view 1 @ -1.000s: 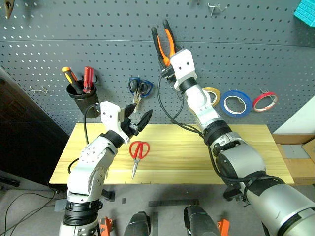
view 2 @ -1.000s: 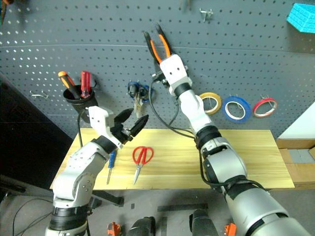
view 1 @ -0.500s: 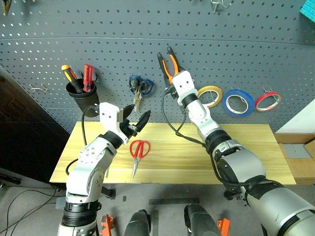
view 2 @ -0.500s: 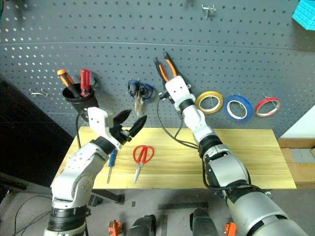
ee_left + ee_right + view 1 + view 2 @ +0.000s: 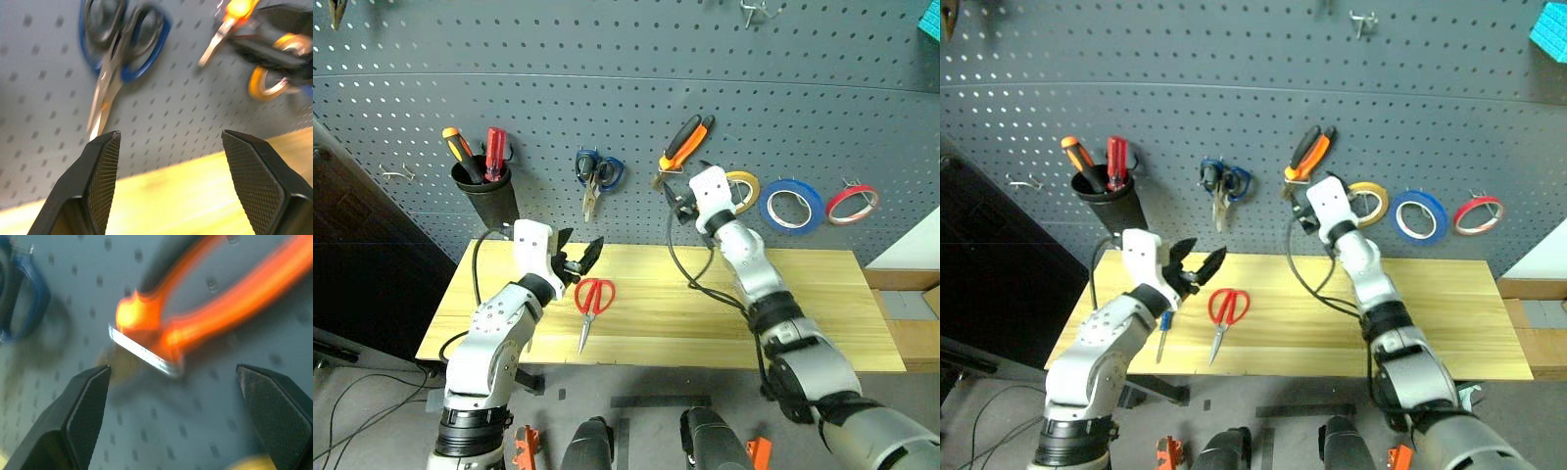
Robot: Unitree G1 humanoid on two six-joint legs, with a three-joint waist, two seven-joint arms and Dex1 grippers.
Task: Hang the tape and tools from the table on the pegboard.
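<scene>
Pegboard (image 5: 607, 59) now holds the pliers (image 5: 685, 145); right hand (image 5: 677, 203) has released them, open, lower; left hand (image 5: 579, 257) open.

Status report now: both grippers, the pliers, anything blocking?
Left gripper open, empty, above table. Right gripper open, just off pliers on pegboard. Red scissors and blue screwdriver on table. Nothing blocking.

Pegboard (image 5: 607, 59): upper rows bare, open for approach; lower row crowded by black cup (image 5: 487, 196), blue-handled scissors (image 5: 595, 176), pliers (image 5: 683, 147), three tape rings. Table (image 5: 822, 304): right half free; red-handled scissors (image 5: 590, 302) lie left
</scene>
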